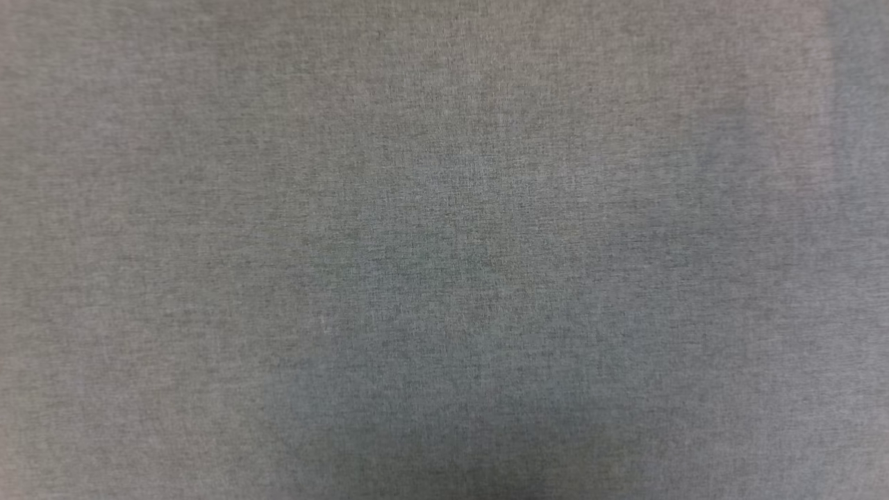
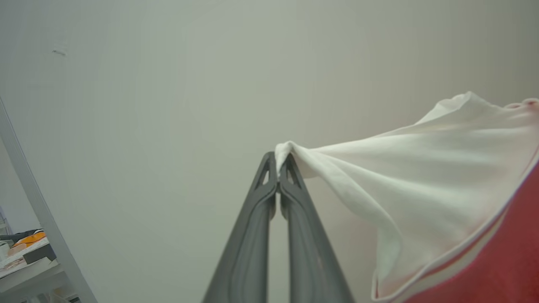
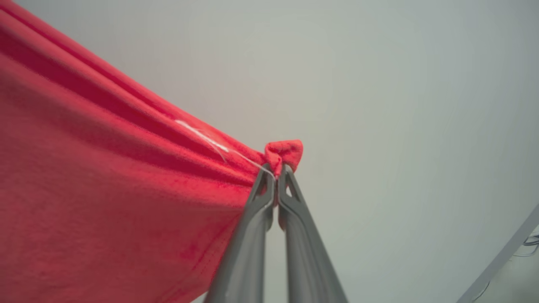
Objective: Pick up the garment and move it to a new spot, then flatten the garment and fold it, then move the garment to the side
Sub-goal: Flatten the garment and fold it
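Observation:
The garment is lifted and stretched between my two grippers. In the left wrist view my left gripper is shut on the tip of a white sleeve, with red-and-white trim and red body cloth trailing off to the right. The right wrist view has my right gripper shut on a bunched corner of the garment, whose red fabric pulls taut away to the left. A loose white thread lies across that red cloth near the fingertips. Both pairs of fingers point up toward a pale wall.
The head view looks down on a plain grey fabric work surface. A shelf with books and an orange item stands at the lower left of the left wrist view beside a pale post. Another pale post crosses the right wrist view's lower right.

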